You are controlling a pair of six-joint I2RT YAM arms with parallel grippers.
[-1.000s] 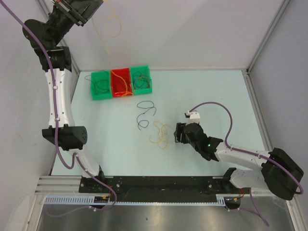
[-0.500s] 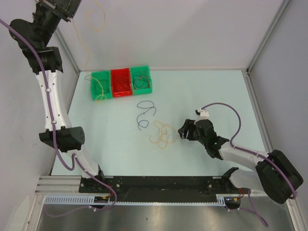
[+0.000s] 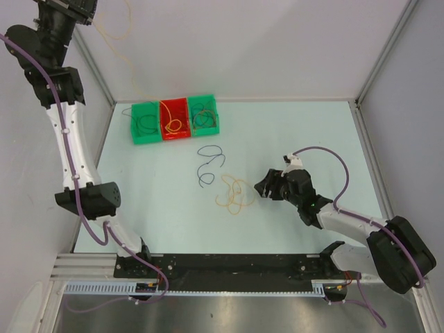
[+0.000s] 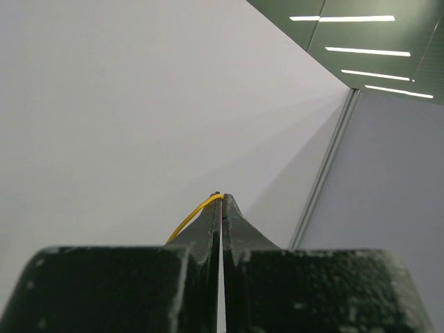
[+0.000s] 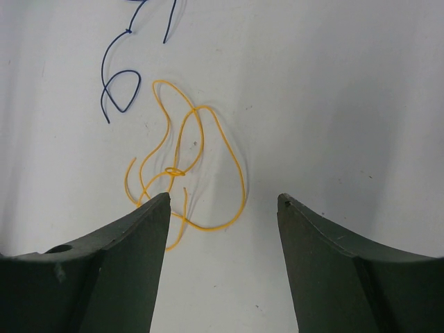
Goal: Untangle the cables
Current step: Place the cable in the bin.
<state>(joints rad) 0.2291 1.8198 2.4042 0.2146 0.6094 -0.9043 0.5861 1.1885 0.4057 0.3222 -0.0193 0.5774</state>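
Left arm raised with one cable pinched; right gripper open beside the tangle.

The left gripper, high in the upper left of the overhead view, is clamped fully closed on a thin yellow cable that hangs in front of the back wall. The right gripper hovers low over the table, its jaws wide apart and holding nothing, just right of a knotted orange-yellow tangle at centre frame. A dark blue cable lies just above that tangle. Further up, three bins, green, red and green, hold more cables.
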